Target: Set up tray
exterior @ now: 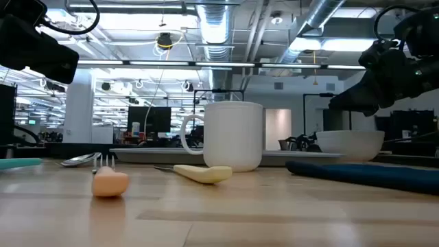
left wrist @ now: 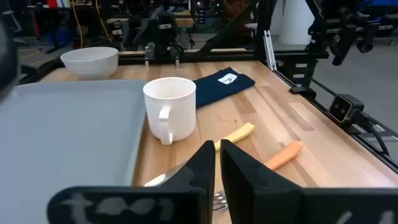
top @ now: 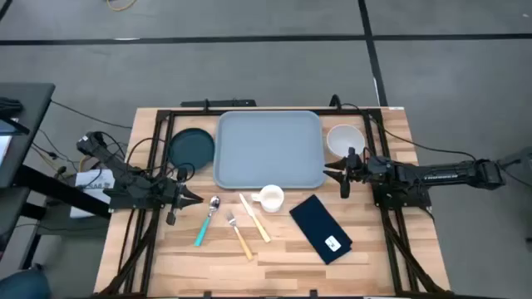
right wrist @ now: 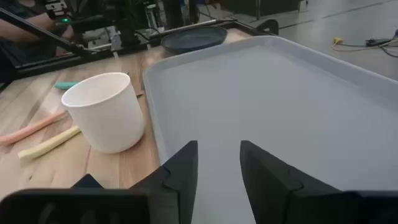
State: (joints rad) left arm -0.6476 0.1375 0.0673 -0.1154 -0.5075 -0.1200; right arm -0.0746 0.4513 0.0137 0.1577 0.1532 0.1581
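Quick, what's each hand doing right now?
Left hand: closed, holding nothing.
Right hand: open, empty, at the tray's edge.

- No legible text, brand, number or sign anywhere in these views.
- Small white label on the dark navy napkin (top: 332, 243), with a mark too small to read.
- White lettering along the right arm (top: 445, 175), too fine to make out.
- Pale blurred characters on the left wrist's housing (left wrist: 99, 203), unreadable.

overhead, table-level, two wrist views
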